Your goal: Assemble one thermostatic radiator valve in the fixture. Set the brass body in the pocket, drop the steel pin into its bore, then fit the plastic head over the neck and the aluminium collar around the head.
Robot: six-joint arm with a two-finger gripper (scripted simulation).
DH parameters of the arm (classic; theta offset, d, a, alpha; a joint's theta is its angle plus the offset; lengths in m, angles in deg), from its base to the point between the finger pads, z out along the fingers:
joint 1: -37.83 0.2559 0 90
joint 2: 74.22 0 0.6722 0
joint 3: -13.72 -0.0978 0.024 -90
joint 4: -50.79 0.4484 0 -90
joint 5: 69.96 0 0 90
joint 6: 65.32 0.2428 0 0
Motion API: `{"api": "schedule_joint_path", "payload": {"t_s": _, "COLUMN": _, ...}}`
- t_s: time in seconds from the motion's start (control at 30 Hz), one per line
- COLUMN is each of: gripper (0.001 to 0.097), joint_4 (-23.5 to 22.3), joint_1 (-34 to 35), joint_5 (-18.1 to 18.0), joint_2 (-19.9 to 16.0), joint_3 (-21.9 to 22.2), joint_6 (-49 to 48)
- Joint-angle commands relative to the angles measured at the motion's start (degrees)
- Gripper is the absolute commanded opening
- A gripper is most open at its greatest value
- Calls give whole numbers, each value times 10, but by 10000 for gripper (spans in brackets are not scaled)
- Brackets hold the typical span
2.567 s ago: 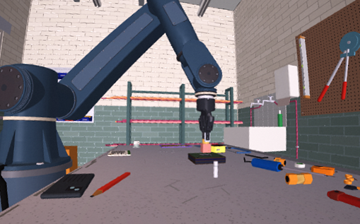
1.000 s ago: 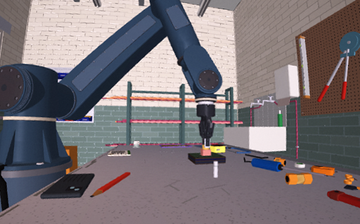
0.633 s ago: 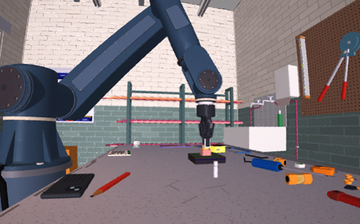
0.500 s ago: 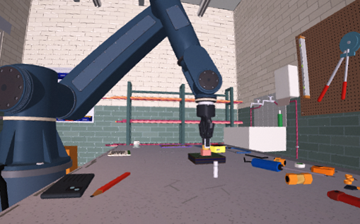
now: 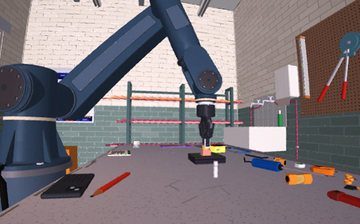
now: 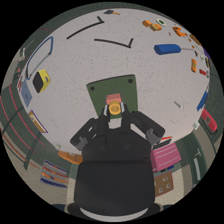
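Note:
The fixture's pocket is hidden under the brass body (image 6: 114, 108), a yellow-orange piece with an open bore on a pink base (image 6: 113, 99), which is held in my closed gripper (image 6: 115, 111) right over the green fixture plate (image 6: 114, 96). From the side camera the body (image 5: 205, 152) sits at the top of the dark fixture (image 5: 206, 158), and I cannot tell whether it is fully seated. A small white cylinder (image 5: 215, 169) lies on its side on the bench just in front of the fixture. The same cylinder (image 6: 178, 104) shows to the right in the wrist camera.
A yellow tape measure (image 5: 217, 148) lies just behind the fixture. To the right lie a blue-handled tool (image 5: 267, 164), an orange fitting (image 5: 298, 178) and a red wrench (image 5: 355, 202). A red pencil (image 5: 110, 184) and a phone (image 5: 68, 185) lie near the arm's base.

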Motion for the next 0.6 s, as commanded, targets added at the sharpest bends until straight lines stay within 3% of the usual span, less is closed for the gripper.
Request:
{"api": "schedule_joint_path", "payload": {"t_s": 0.0, "gripper": 80, "joint_4": 0, "joint_1": 0, "joint_5": 0, "joint_2": 1, "joint_3": 0, "joint_6": 0}}
{"api": "schedule_joint_path", "payload": {"t_s": 0.3, "gripper": 80, "joint_4": 0, "joint_1": 0, "joint_5": 0, "joint_2": 0, "joint_3": 0, "joint_6": 0}}
{"api": "schedule_joint_path", "payload": {"t_s": 0.57, "gripper": 235, "joint_4": 0, "joint_1": 0, "joint_5": 0, "joint_2": 0, "joint_3": 0, "joint_6": 0}}
